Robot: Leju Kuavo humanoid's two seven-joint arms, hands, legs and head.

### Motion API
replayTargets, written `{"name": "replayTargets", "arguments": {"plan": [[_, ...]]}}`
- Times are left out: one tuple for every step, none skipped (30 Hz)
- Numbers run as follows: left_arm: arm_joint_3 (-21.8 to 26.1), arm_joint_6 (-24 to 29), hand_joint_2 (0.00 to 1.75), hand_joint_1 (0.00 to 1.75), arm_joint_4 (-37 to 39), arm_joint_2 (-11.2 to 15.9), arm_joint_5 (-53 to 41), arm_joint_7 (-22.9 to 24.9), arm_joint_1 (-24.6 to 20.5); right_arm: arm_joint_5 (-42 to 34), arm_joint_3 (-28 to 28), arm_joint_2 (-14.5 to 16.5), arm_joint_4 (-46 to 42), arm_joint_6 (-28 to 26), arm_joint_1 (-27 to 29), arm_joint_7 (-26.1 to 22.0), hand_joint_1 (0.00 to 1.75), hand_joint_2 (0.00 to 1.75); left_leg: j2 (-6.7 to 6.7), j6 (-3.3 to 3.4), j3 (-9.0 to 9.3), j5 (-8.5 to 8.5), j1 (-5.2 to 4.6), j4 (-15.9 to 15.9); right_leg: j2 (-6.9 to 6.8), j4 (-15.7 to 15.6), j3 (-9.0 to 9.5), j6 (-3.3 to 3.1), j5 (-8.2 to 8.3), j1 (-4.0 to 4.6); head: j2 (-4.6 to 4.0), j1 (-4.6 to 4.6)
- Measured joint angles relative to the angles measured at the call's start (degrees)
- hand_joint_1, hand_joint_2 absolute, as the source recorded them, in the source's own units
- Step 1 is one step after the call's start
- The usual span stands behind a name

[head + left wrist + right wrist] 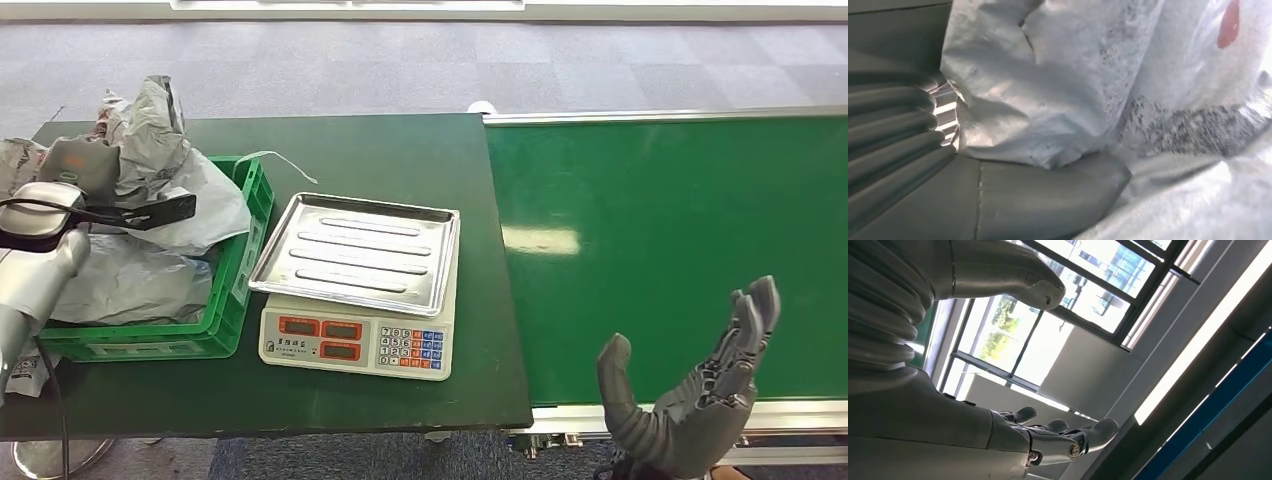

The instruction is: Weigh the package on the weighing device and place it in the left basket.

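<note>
Grey packages (150,200) fill the green basket (235,290) at nine o'clock; the scale (360,285) sits centre; right hand (700,390) spreads at five o'clock.

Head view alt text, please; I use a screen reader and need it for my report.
The left hand reaches among grey packages in a green basket. Beside it stands a scale with a bare tray, and the right hand is raised open by the conveyor belt.
</note>
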Motion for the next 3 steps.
{"name": "replayTargets", "arguments": {"plan": [[0.0,0.1,0.44,0.00,0.3,0.4,0.0,0.3,0.2,0.1,0.0,0.0,0.0,0.0,0.2,0.0,0.00,1.75,0.00,0.00,0.00,0.00,0.00,0.0,0.00,0.0,-0.01,-0.01,-0.01,0.01,0.00,-0.01],[0.0,0.3,0.00,0.00,0.6,0.8,0.0,0.3,0.5,0.2,0.0,0.0,0.0,0.0,0.3,0.0,0.00,1.75,-0.01,0.00,-0.01,0.00,0.01,0.0,-0.01,0.0,0.00,-0.03,-0.02,0.01,0.00,0.00],[0.0,0.4,0.00,0.00,0.7,0.9,0.1,0.4,0.6,0.2,0.0,0.0,0.0,0.0,0.4,0.1,0.00,1.75,-0.01,0.00,-0.01,0.00,0.01,0.0,-0.01,0.0,0.00,-0.04,-0.03,0.01,0.00,0.00]]}}
